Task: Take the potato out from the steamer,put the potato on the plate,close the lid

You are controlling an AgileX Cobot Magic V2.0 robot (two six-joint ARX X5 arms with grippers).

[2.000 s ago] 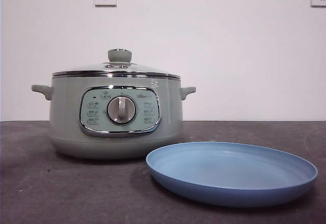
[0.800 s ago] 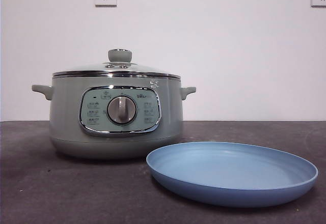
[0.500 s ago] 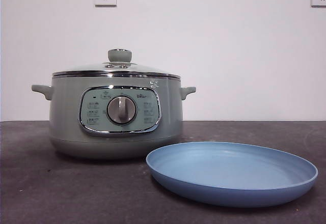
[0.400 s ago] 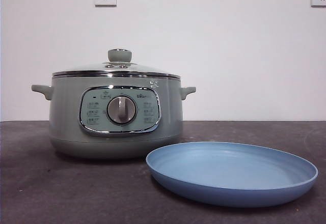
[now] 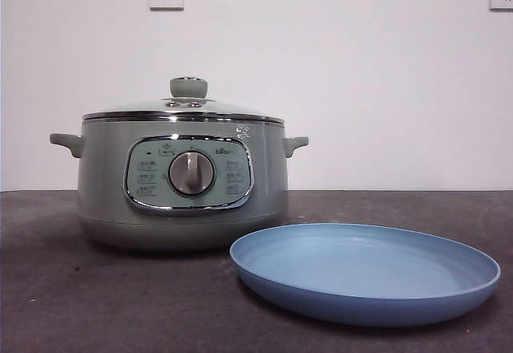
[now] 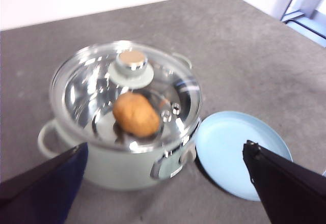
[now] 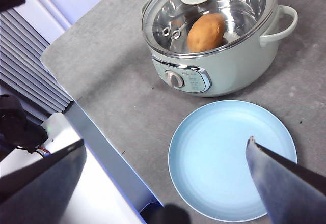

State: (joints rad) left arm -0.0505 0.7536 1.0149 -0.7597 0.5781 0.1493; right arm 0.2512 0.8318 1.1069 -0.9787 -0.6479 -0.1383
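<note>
Steamer: on the grey bench, dial facing front, lid seated on its rim. Potato: inside the steamer, seen through the glass. Plate: bare, on the bench just beside the steamer. Left gripper: jaws spread wide, released, above steamer and plate. Right gripper: likewise released, high over the plate.

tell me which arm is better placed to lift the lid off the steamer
Probably left. The left gripper looks down with open jaws at the lid and its knob. The right gripper hangs over the plate.
</note>
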